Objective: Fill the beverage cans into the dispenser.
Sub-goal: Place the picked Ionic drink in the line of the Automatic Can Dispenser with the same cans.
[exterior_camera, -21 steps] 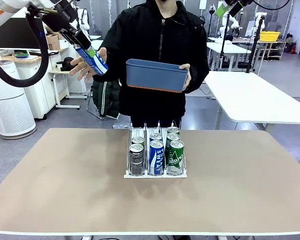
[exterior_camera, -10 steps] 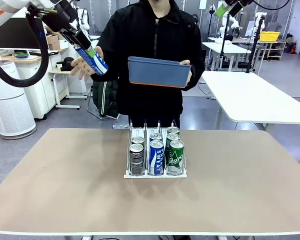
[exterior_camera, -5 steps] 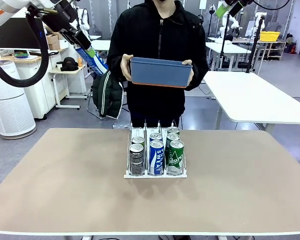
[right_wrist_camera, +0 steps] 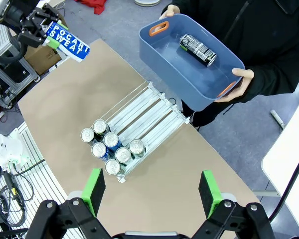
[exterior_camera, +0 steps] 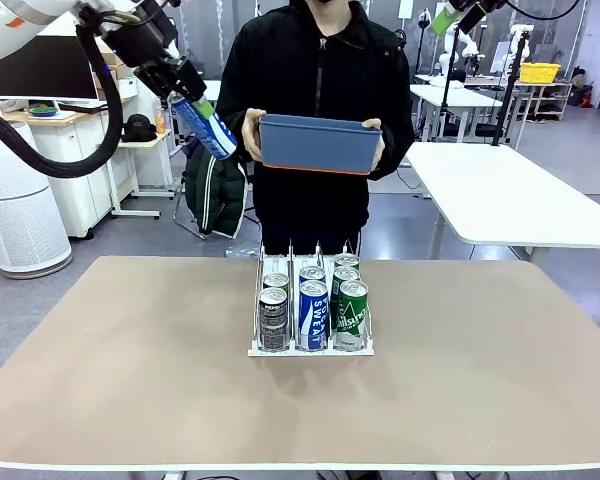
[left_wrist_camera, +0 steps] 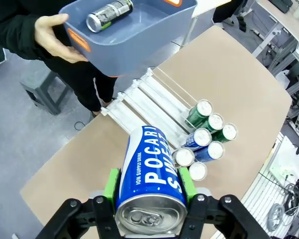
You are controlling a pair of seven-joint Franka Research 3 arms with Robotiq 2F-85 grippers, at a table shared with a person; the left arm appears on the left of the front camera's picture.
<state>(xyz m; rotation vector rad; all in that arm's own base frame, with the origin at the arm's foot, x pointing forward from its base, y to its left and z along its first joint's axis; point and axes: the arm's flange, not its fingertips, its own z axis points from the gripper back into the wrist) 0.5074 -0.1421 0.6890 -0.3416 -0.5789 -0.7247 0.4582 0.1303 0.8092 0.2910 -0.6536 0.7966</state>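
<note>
Seven beverage cans [exterior_camera: 313, 305] stand in the dispenser [exterior_camera: 310, 351] at the middle of the table [exterior_camera: 120, 350]. They sit at its near end, with two dark grey in the left lane, two blue in the middle and three green in the right. The left gripper [exterior_camera: 198, 110], raised high at the far left beside the person, pinches a tilted blue Pocari Sweat can [left_wrist_camera: 150, 167] between its green pads. The person's hands [exterior_camera: 252, 135] hold a blue bin [exterior_camera: 320, 150] above the table's far edge, and one dark can [right_wrist_camera: 198, 50] lies on its side inside. The right gripper [right_wrist_camera: 152, 191] hangs high above the table, its fingers spread wide around nothing.
</note>
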